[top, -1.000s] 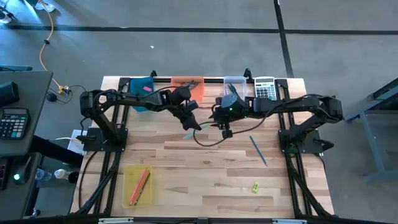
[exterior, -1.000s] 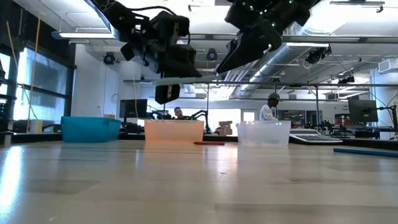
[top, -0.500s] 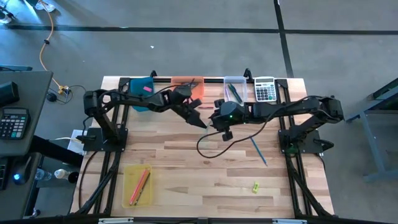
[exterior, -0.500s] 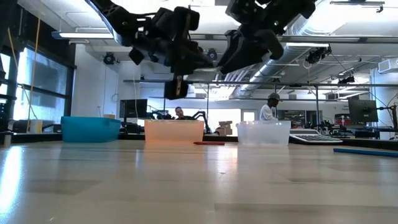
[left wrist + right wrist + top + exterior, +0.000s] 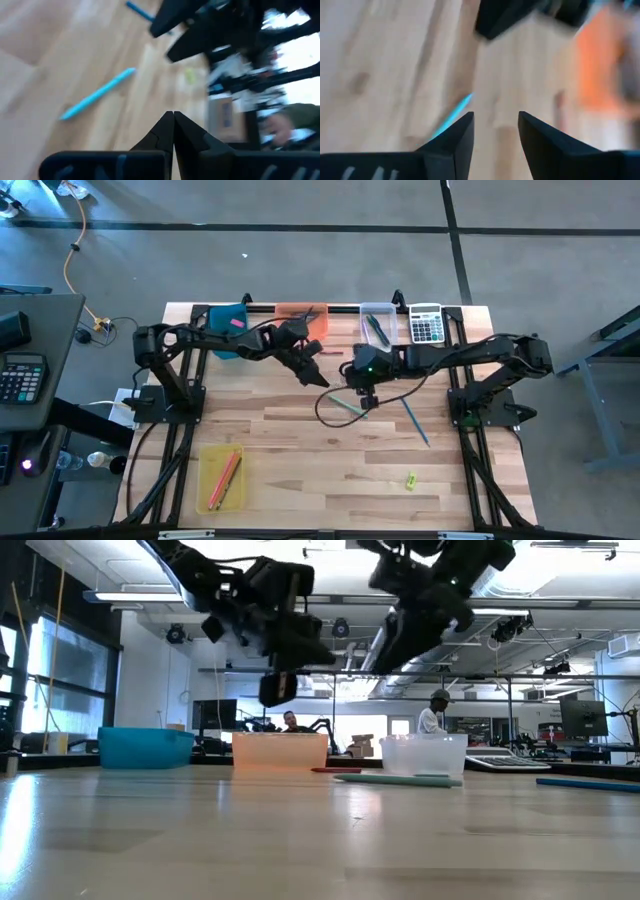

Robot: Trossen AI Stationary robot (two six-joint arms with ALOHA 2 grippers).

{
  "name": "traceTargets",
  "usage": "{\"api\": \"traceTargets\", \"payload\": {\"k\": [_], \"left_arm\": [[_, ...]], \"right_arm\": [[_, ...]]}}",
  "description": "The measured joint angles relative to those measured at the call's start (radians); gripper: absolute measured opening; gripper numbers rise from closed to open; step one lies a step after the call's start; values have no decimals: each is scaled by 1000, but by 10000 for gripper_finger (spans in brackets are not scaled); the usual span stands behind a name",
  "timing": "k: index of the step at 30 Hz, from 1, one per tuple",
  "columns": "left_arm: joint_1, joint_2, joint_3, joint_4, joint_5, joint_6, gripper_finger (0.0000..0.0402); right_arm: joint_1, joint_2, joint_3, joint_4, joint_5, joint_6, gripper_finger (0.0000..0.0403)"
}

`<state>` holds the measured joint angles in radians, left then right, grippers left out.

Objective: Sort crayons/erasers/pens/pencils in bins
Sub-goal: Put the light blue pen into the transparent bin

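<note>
A teal pen [image 5: 348, 406] lies flat on the wooden table at mid-table; it also shows in the low view [image 5: 400, 779] and both wrist views [image 5: 97, 93] [image 5: 455, 116]. My left gripper [image 5: 322, 380] hangs above the table just left of it, shut with nothing between its fingers [image 5: 173, 117]. My right gripper [image 5: 362, 390] hangs over the pen, open and empty [image 5: 495, 122]. A blue pen [image 5: 415, 422] lies farther right. Along the far edge stand the blue bin [image 5: 228, 330], orange bin [image 5: 300, 320] and clear bin [image 5: 378, 325]. The yellow bin [image 5: 222, 477] holds orange pencils.
A grey calculator [image 5: 426, 323] lies at the far right corner. A small yellow-green piece [image 5: 410, 479] lies near the front right. A dark cable hangs in a loop from my right arm, above the table. A person stands in the room behind [image 5: 432, 712].
A second ago my left gripper held the teal pen level in the air. It swung toward my right gripper, and the pen has since dropped; it now lies flat on the table below both grippers. My right gripper has tipped further down over it.
</note>
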<state>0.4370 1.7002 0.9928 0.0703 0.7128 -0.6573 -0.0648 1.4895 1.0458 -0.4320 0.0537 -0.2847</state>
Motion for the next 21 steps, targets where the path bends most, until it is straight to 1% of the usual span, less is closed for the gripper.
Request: {"api": "traceTargets", "payload": {"k": [3,5,7,10,12,15,18,21], "left_arm": [[-1,-42,-6,-130,-90,144,1],[4,-76,-31,-156,-127,215,1],[16,-121,-78,-142,-130,243,1],[35,-185,-163,-97,-139,250,0],[48,-231,-222,-71,-148,247,0],[69,-303,-288,-43,-162,243,0],[88,-362,-328,-42,-165,249,0],[105,-412,-358,-42,-166,255,0]], "right_arm": [[-1,0,0,-71,-86,214,116],[4,2,-4,-93,-121,353,97],[16,3,-18,-96,-125,491,82],[46,16,-36,-80,-81,631,76],[65,40,-39,-83,-69,697,84],[98,100,-35,-80,-62,770,107],[124,167,-33,-77,-58,824,132],[137,234,-33,-82,-50,880,148]]}}
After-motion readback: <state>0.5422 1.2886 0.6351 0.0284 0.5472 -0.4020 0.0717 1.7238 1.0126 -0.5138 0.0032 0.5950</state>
